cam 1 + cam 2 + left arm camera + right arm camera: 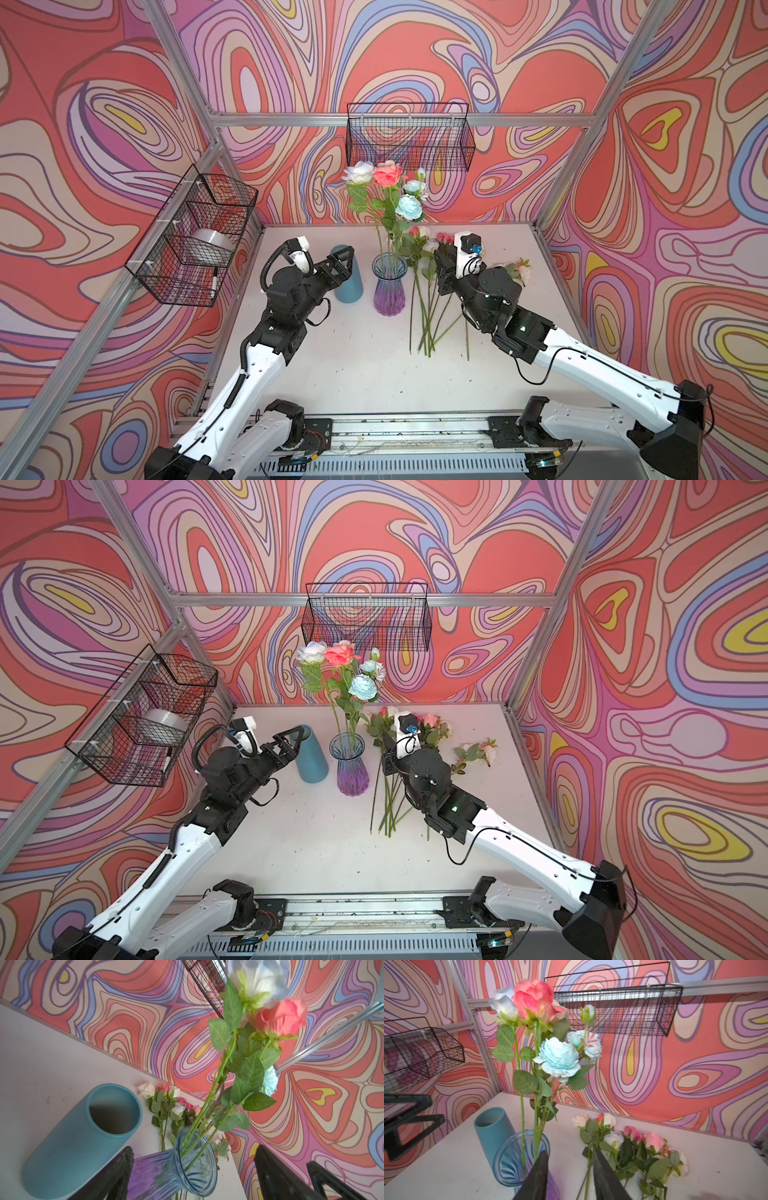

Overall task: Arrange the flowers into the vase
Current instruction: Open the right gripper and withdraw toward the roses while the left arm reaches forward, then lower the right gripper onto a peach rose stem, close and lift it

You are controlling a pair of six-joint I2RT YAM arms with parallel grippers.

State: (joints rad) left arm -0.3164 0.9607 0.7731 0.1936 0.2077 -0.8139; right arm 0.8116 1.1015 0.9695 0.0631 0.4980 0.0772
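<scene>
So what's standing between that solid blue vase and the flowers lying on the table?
A ribbed glass vase, purple at the bottom, already holding several tall flowers; both top views show it.

A back-wall wire basket [409, 141]; a side wire basket [174, 286] holding a silver tape roll [212, 245]

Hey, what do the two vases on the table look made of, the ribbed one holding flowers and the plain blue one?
The ribbed vase looks like glossy glass, blue at the rim, purple below: stems show through its wall. The plain blue vase looks like matte ceramic, possibly plastic: opaque, evenly coloured, without sharp glints.
</scene>
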